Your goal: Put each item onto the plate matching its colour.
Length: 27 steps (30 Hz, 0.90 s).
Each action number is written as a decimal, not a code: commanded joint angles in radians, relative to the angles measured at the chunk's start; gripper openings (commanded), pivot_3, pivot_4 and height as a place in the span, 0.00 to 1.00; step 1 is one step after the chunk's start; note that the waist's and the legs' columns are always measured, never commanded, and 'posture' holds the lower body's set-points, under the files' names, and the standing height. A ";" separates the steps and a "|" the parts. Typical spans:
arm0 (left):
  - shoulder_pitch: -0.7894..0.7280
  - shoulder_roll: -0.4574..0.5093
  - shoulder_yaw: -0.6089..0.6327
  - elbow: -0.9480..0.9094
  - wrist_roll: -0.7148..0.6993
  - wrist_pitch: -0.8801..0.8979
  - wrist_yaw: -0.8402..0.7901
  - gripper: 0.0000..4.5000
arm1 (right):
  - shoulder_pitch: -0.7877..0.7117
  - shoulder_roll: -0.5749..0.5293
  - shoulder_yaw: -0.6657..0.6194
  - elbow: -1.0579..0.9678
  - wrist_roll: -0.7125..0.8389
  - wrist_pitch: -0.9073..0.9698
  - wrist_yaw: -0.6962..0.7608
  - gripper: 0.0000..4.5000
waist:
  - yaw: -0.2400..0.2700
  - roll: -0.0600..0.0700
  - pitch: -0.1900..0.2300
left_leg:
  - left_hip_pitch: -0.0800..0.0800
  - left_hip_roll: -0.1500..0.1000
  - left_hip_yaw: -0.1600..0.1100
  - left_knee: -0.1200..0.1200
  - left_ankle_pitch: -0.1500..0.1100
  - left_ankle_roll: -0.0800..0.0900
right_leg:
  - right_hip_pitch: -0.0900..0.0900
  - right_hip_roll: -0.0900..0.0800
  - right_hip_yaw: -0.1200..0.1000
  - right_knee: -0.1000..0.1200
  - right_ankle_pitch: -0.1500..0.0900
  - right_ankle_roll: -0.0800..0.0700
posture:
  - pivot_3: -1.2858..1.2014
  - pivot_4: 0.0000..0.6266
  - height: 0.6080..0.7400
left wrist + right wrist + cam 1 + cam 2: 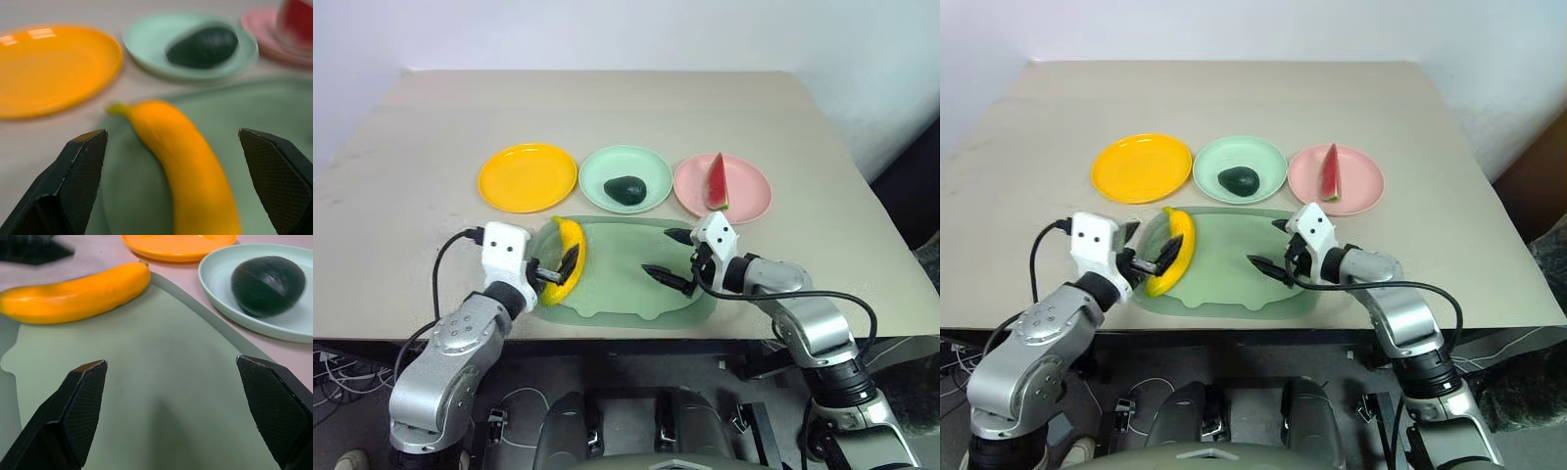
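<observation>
The yellow banana (pixel 571 245) lies along the left edge of the pale green mat (pixel 617 274). My left gripper (pixel 556 267) is open, with one finger on each side of the banana, which runs between the fingertips (pixel 88 147) in the left wrist view. The dark green avocado (pixel 626 190) rests on the mint green plate (pixel 597 176). On the pink plate (pixel 751 191) stands the red watermelon wedge (pixel 715 182). The orange-yellow plate (pixel 528 176) holds nothing. My right gripper (pixel 669 257) hovers open over the right part of the mat, nothing between its fingers.
The three plates stand in a row just behind the mat on a beige table (pixel 607 108). The mat reaches close to the table's front edge. A black cable (pixel 445 259) runs from my left wrist.
</observation>
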 commanded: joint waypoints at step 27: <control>-0.294 -0.012 -0.036 0.090 0.066 0.427 0.055 0.81 | 0.098 0.051 -0.090 -0.111 0.134 -0.139 0.015 1.00 | 0.015 0.000 0.000 | 0.000 0.000 -0.001 0.001 0.000 -0.001 | 0.001 0.000 0.000 0.000 0.000 0.000 | 0.52 0.24 0.66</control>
